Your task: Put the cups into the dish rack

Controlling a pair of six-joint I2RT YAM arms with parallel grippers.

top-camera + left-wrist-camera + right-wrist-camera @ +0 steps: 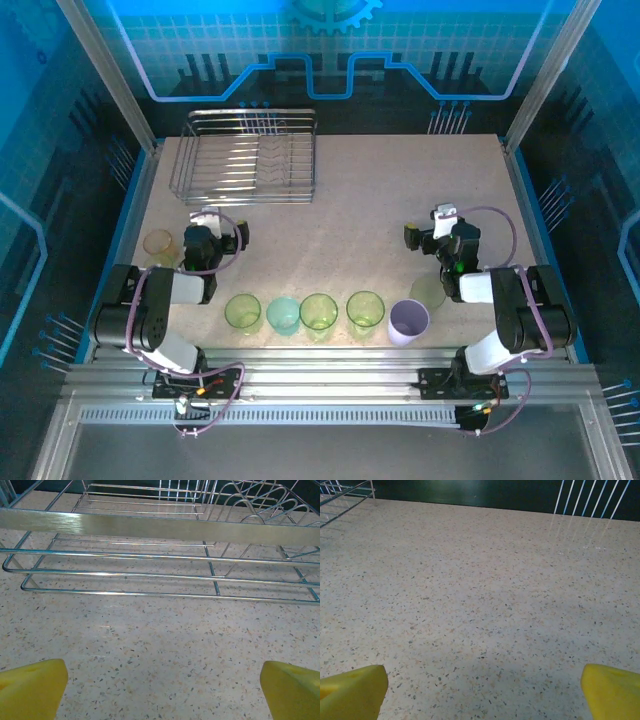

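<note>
The silver wire dish rack (250, 155) stands empty at the back left of the table. Several cups stand upright in a row near the front edge: yellow-green (243, 312), teal (283, 315), yellow-green (319, 311), yellow-green (365, 311) and lavender-white (408, 322). A tan cup (158, 245) sits left of my left arm, and a pale cup (428, 292) is partly hidden beside my right arm. My left gripper (205, 214) (162, 692) is open over bare table, facing the dish rack (160, 530). Open too is my right gripper (445, 213) (482, 692), with nothing between its yellow fingers (352, 690).
The speckled table (360, 230) lies open between the rack and the cup row. A corner of the rack (345, 495) appears at the top left of the right wrist view. Metal frame posts and blue walls bound the table on all sides.
</note>
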